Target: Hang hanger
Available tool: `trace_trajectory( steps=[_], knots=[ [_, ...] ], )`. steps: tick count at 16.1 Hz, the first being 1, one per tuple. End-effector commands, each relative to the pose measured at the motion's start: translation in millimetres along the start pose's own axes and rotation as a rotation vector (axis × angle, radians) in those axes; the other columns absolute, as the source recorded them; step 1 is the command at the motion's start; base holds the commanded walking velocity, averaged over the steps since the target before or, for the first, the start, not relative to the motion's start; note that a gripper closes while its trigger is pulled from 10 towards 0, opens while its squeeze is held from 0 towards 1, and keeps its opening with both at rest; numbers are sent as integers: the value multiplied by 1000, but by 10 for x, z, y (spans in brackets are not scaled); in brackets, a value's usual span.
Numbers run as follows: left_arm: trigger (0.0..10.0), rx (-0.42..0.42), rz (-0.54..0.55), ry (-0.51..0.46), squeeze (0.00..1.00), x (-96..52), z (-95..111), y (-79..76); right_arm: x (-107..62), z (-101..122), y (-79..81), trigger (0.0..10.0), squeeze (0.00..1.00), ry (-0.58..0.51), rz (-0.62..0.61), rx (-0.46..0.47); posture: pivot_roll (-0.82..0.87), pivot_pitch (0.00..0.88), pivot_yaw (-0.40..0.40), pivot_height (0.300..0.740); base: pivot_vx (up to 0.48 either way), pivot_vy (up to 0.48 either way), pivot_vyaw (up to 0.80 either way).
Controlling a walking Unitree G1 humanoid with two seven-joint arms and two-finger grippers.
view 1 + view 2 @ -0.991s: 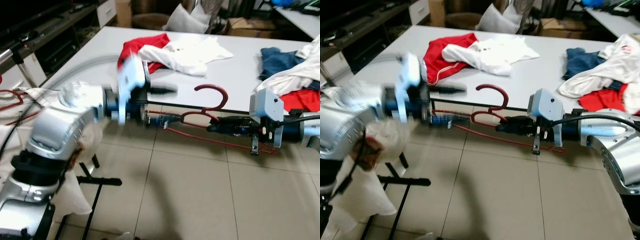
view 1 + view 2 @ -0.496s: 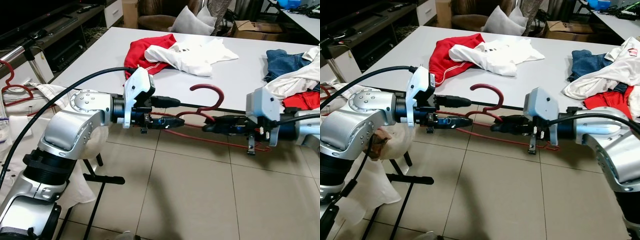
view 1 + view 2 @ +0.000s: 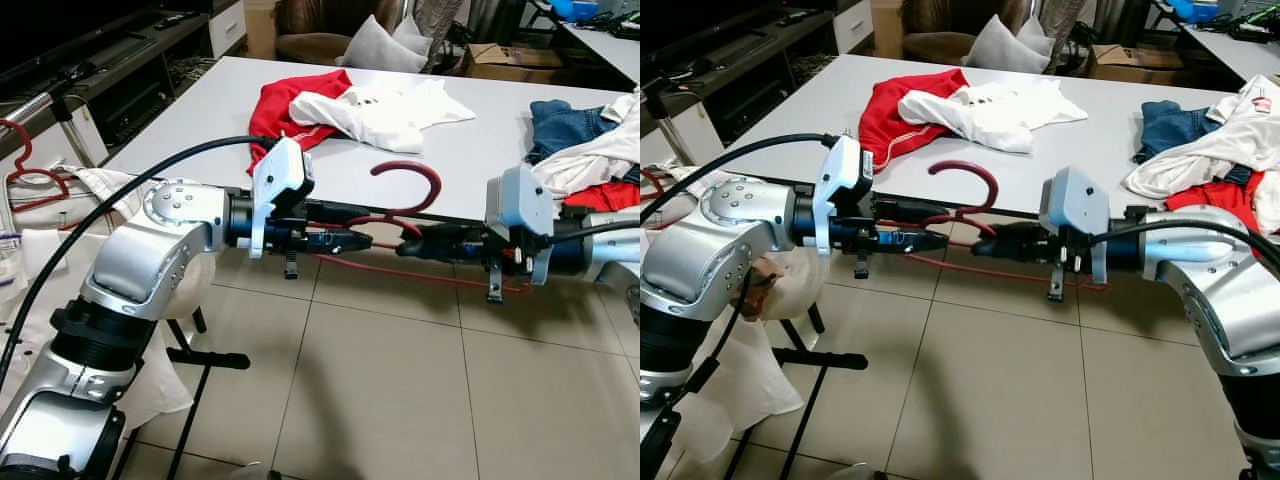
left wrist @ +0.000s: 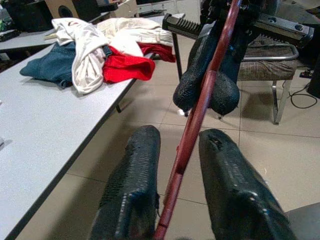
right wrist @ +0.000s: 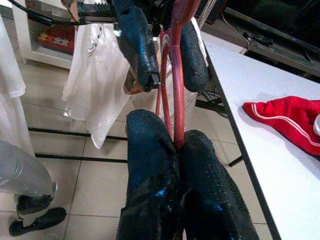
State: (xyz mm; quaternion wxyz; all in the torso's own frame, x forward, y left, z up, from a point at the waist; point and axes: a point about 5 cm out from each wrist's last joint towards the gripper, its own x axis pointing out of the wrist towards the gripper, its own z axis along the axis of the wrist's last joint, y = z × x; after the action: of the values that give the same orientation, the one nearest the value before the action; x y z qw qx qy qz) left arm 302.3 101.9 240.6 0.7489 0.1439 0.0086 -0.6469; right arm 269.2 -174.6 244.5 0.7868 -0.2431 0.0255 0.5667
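Note:
A red wire hanger (image 3: 410, 172) is held level over the tiled floor, just in front of the white table's edge (image 3: 200, 110), hook pointing up. My right gripper (image 3: 405, 247) is shut on it below the hook; the right wrist view has the pads (image 5: 150, 150) pinched on the red wire (image 5: 176, 100). My left gripper (image 3: 355, 240) faces it from the left. The hanger's rod (image 4: 200, 107) runs between its two fingers (image 4: 135, 170) with a gap on each side, so it is open. The two grippers' tips nearly meet.
On the table lie a red garment (image 3: 290, 95), a white shirt (image 3: 385, 105), jeans (image 3: 560, 120) and a white and red pile (image 3: 610, 170). At the left a rack (image 3: 60, 100) holds white cloth (image 3: 150, 390) and another red hanger (image 3: 30, 160); its black base (image 3: 205, 360) is on the floor.
My left gripper has moved only slightly, and its fingers have narrowed around the rod. The hanger and right gripper have shifted slightly left.

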Motion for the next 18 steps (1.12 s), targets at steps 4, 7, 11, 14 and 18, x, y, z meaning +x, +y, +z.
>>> trace_trajectory(
  steps=[4,7,11,14,18],
  knots=[
    [0,23,-9,15,0,-21,12,29,-8,39,-47,10000,0,-19,-20,-20,-153,0,24,719,0,0,0],
    [0,20,-23,16,0,-29,19,30,-8,42,-58,10000,0,-24,-21,-21,-153,0,22,719,0,0,0],
    [0,43,-45,23,0,-61,74,32,-3,40,-71,10000,106,-38,-6,16,-150,0,18,719,0,0,0],
    [0,109,-97,55,0,-77,194,27,-13,32,-117,10000,1000,-17,11,19,-156,0,19,719,0,0,0],
    [0,142,-114,88,0,-79,220,62,-38,54,-141,10000,1000,23,42,-30,-159,0,20,719,0,0,0]
  ],
)
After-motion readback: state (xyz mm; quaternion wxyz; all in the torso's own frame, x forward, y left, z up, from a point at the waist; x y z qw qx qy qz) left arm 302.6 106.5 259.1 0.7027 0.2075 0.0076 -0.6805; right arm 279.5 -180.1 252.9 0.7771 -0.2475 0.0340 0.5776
